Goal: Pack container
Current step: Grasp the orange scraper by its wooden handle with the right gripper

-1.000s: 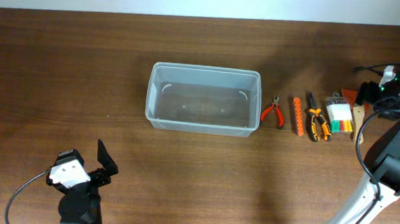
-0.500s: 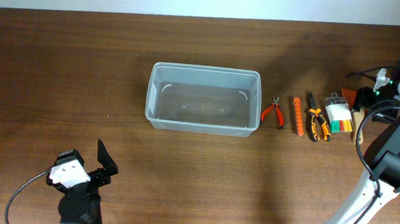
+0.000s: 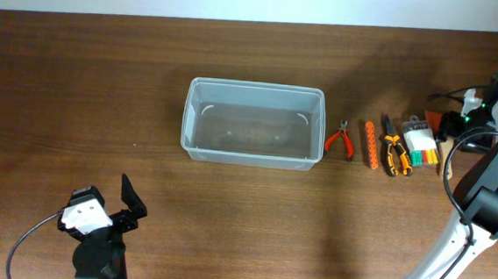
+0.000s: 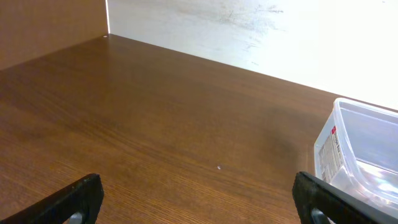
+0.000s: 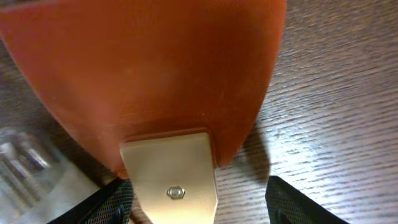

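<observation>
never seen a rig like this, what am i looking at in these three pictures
It is two robot arms at a wooden table. One picture looks down from above; the other two come from cameras on each wrist. The left gripper is open over bare wood, holding nothing. The right gripper is open above an orange-bladed scraper, not gripping it. On the table: an empty clear container, red-handled pliers, an orange strip, orange and black pliers and a pack of coloured pieces.
</observation>
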Robot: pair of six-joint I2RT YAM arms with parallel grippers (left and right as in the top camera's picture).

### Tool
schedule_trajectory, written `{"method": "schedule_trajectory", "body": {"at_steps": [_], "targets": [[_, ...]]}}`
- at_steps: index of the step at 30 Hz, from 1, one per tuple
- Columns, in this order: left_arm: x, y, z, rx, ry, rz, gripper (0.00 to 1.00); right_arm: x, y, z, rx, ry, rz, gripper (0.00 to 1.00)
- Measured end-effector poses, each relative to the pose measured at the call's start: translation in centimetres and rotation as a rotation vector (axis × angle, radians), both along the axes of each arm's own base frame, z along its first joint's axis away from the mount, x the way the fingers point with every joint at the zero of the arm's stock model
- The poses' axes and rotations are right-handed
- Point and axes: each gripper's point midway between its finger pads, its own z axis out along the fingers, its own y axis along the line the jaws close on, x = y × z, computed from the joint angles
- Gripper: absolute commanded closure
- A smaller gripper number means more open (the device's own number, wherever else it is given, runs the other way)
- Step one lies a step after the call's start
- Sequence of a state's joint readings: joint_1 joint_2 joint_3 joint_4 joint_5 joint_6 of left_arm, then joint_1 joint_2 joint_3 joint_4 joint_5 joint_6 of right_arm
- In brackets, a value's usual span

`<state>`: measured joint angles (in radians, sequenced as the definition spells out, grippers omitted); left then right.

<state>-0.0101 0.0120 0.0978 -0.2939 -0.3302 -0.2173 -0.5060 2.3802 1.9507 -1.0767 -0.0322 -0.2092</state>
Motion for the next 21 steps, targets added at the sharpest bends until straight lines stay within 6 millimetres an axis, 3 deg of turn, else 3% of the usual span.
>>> {"method": "schedule_trajectory", "body": {"at_steps": [11, 21], "targets": [[0.0, 0.0, 0.0, 0.0, 0.0, 0.0, 0.01, 0.1, -0.1, -0.3, -0.007, -0.005, 0.004, 0.54], [0.0, 0.0, 0.0, 0.0, 0.0, 0.0, 0.01, 1.1, 1.2, -0.3, -0.012, -0.014, 0.038, 0.62]]}}
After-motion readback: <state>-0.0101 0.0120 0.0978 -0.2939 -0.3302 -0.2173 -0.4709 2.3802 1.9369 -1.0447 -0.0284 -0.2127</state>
